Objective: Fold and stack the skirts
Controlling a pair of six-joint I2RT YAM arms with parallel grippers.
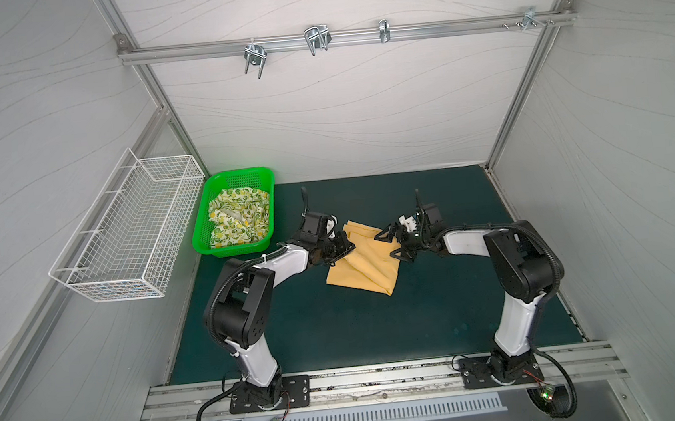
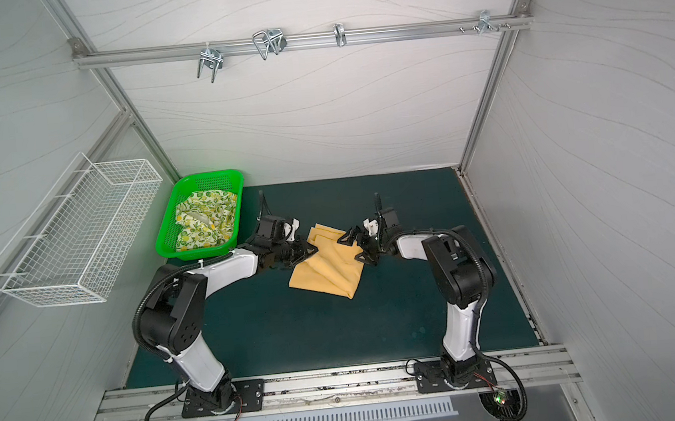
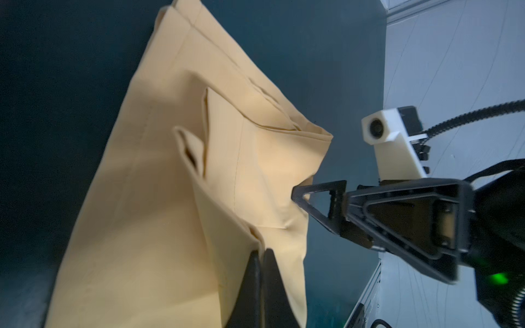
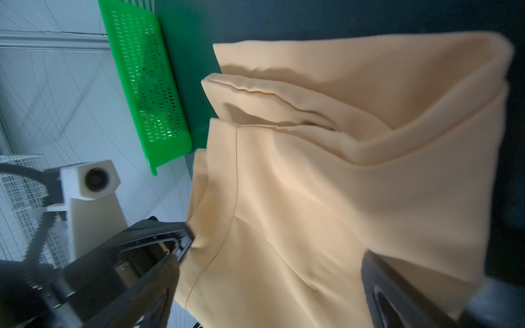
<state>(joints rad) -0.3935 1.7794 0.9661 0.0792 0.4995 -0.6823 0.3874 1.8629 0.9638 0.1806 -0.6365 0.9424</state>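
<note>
A partly folded mustard-yellow skirt [image 1: 363,259] lies on a dark green mat [image 1: 338,336], directly between the two grippers. The left gripper [image 1: 349,251] is clamped on the cloth edge nearest it. The right gripper [image 1: 392,243] has its jaws spread wide at the opposite edge, holding nothing. The skirt's long axis runs crosswise to the line joining the grippers, and its narrower end points away from both arms' bases. With only one side pinched, a lift by the left gripper would likely drag the cloth and spill its loose layers. The right jaws might also catch only the top layer. The lemon-print skirt [image 1: 237,222] sits in a green basket [image 1: 205,248] beyond the left gripper.
</note>
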